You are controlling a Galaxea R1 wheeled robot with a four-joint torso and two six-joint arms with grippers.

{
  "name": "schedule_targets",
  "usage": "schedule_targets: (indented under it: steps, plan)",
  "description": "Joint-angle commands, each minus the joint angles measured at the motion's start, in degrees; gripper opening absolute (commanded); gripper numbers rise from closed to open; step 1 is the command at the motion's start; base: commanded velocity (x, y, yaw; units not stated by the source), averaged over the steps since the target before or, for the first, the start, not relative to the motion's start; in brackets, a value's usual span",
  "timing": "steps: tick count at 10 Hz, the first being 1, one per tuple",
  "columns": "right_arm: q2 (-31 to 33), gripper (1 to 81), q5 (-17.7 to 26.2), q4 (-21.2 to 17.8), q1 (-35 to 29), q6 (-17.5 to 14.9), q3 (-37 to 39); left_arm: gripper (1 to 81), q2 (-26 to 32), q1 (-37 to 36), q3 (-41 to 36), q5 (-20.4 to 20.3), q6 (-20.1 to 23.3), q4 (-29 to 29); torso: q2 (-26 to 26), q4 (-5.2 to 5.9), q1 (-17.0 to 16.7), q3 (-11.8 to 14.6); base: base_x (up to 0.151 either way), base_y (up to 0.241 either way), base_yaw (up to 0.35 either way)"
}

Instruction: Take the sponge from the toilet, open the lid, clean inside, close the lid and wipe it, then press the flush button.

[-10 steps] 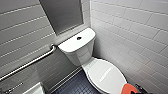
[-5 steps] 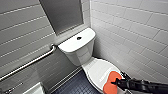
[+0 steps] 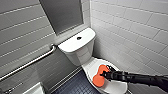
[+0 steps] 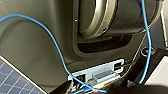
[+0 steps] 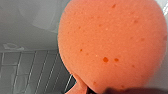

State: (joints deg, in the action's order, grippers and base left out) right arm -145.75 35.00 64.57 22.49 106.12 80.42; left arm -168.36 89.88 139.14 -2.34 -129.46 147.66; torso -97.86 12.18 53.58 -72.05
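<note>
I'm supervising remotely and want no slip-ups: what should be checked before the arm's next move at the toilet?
1. Sponge located: ok, it is in the right gripper, over the lid of the toilet.
2. Right gripper at the sponge: ok, it meets the sponge's edge.
3. Secure hold on the sponge: ok, the right gripper is holding it.
4. Lid down: ok, it looks closed.
5. Flush button unobstructed: ok, nothing lies on the tank top.
</note>
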Motion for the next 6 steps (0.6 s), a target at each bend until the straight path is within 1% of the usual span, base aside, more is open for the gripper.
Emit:
schedule_targets:
  steps: [1, 2, 3, 4, 5, 6]
  plan:
    - [-12.4, 1.0, -0.19, 1.34, -7.94, -0.56, 12.64, 81.1, 0.92, 1.84, -0.63, 1.29, 0.0, 0.87, 0.0, 0.0, 0.0, 0.0, 0.0, 0.0, 0.0]
    - [-14.41, 1.0, -4.74, 1.87, -7.76, -0.65, 16.23, 81.1, 1.01, 2.01, -0.63, 1.29, 0.0, 0.87, 0.0, 0.0, 0.0, 0.0, 0.0, 0.0, 0.0]
    - [-16.6, 1.0, -6.77, 2.14, -7.24, -0.65, 20.26, 81.1, 1.1, 2.1, -0.63, 1.29, 0.0, 0.78, 0.0, 0.0, 0.0, -0.02, 0.0, 0.0, 0.0]
    - [-18.88, 1.0, -6.96, 3.08, -6.53, -1.08, 24.02, 81.1, 1.1, 2.1, -0.63, 1.29, 0.0, 0.78, 0.0, 0.0, 0.0, -0.02, 0.0, 0.0, 0.0]
    - [-20.91, 1.0, -8.26, 5.3, -5.92, -1.44, 28.7, 81.1, 1.01, 2.1, -0.63, 1.29, 0.0, 0.78, 0.0, 0.0, 0.0, -0.02, 0.0, 0.0, 0.0]
    - [-21.53, 1.0, -11.22, 5.48, -5.48, -1.53, 31.33, 81.1, 1.09, 2.1, -0.63, 1.29, 0.0, 0.78, 0.0, 0.0, 0.0, -0.02, 0.0, 0.0, 0.0]
